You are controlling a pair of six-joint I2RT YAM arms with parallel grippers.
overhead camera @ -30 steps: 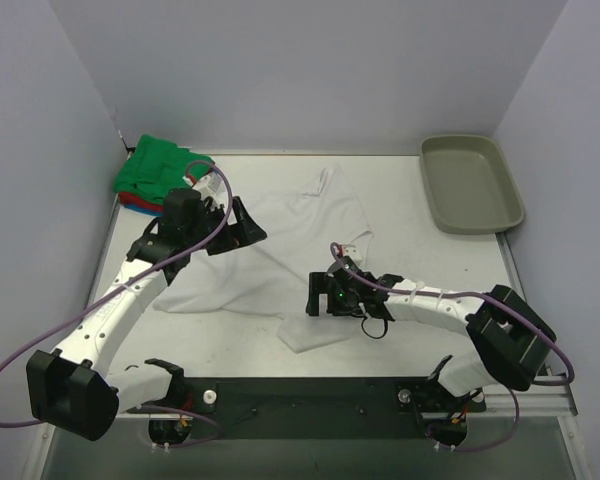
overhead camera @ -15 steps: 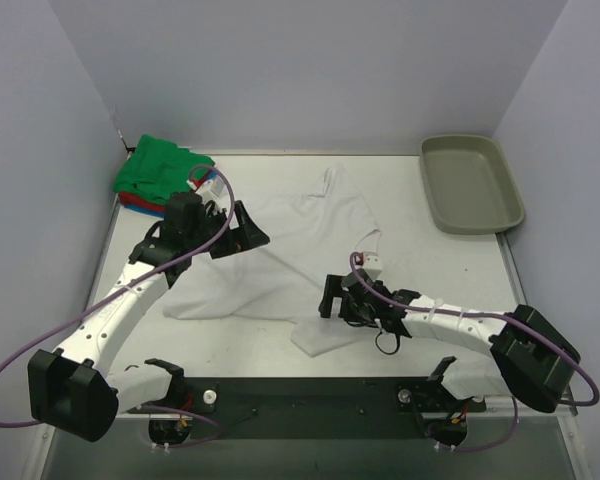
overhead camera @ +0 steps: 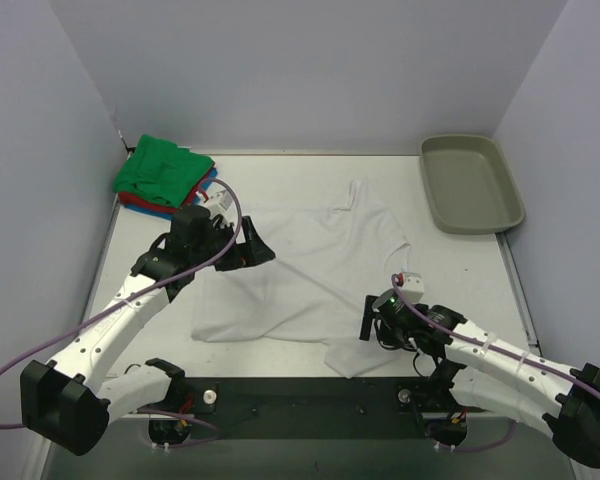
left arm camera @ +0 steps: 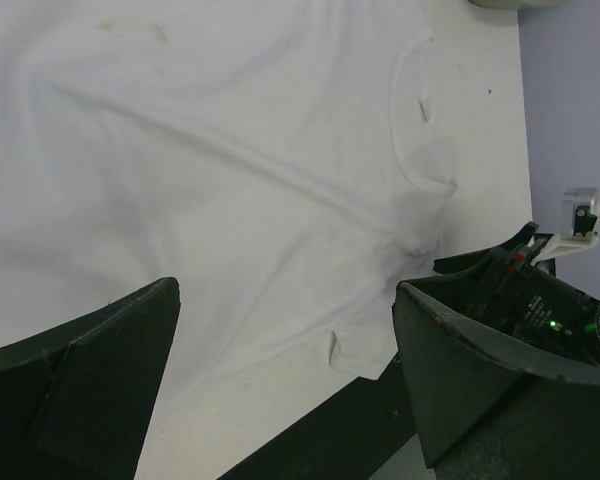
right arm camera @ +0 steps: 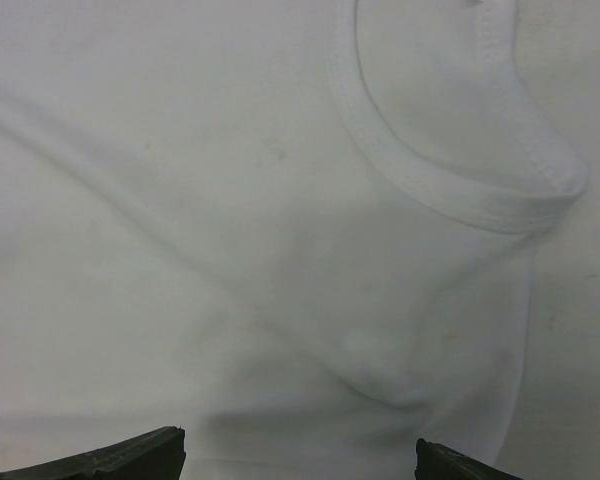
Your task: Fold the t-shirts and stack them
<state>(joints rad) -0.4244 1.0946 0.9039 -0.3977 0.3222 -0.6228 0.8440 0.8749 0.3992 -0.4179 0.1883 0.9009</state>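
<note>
A large white t-shirt [overhead camera: 300, 270] lies spread and creased across the middle of the table. My left gripper [overhead camera: 254, 248] hovers open over its left part. In the left wrist view the shirt [left arm camera: 230, 170] fills the frame between wide-apart fingers [left arm camera: 90, 390], nothing held in the gripper [left arm camera: 285, 292]. My right gripper [overhead camera: 368, 322] is open at the shirt's near right edge by the collar [right arm camera: 435, 185]. Only its fingertips [right arm camera: 130, 462] show above the cloth [right arm camera: 210, 250]. Folded green, red and blue t-shirts [overhead camera: 162, 173] sit stacked at the far left corner.
A grey-beige tray [overhead camera: 470, 183] stands at the far right of the table. The black base strip [overhead camera: 310, 395] runs along the near edge, just below the shirt's near corner. Purple cables loop off both arms. Walls close in the left and back.
The white shirt has slid right and toward the near edge. The right arm has drawn back to the near right, and the left gripper has shifted only slightly.
</note>
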